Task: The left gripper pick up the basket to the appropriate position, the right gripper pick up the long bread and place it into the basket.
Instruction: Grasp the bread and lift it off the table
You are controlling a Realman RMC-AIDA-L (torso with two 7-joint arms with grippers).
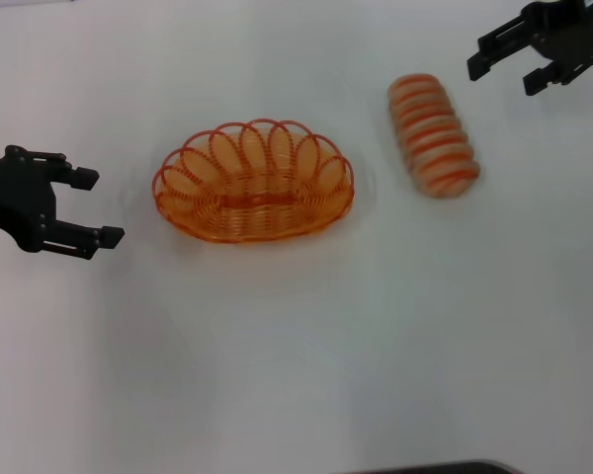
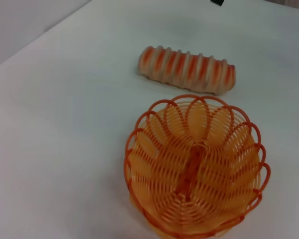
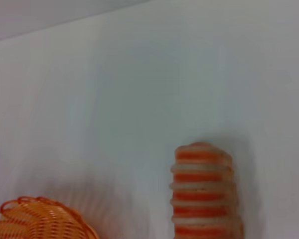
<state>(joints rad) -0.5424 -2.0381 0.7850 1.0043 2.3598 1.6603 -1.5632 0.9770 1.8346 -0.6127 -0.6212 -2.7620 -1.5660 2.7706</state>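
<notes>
Nothing is gripped, so this reads as the opening approach of the task. The basket (image 1: pixel 254 185), an oval orange wire one with a looped rim, sits empty on the white table (image 1: pixel 296 375) near the middle of the head view. The long bread (image 1: pixel 434 134) lies flat on the table to the basket's right and slightly farther from the robot, apart from it, not touching. The left gripper (image 1: pixel 86 207) is low at the left, jaws wide open and empty, fingers pointing at the basket's left end with a clear gap to the rim. The right gripper (image 1: pixel 508 68) sits at the far right, beyond the bread, jaws also spread and holding nothing. Left wrist view shows the basket (image 2: pixel 195 167) close below, with the long bread (image 2: pixel 186 69) beyond it. Right wrist view shows the long bread (image 3: pixel 203 195) ahead and a bit of the basket (image 3: pixel 37 220) rim. Likely next: right gripper comes down and grips the long bread; the left gripper stays where it is by the basket. The right gripper has to drop over the loaf across its width.
</notes>
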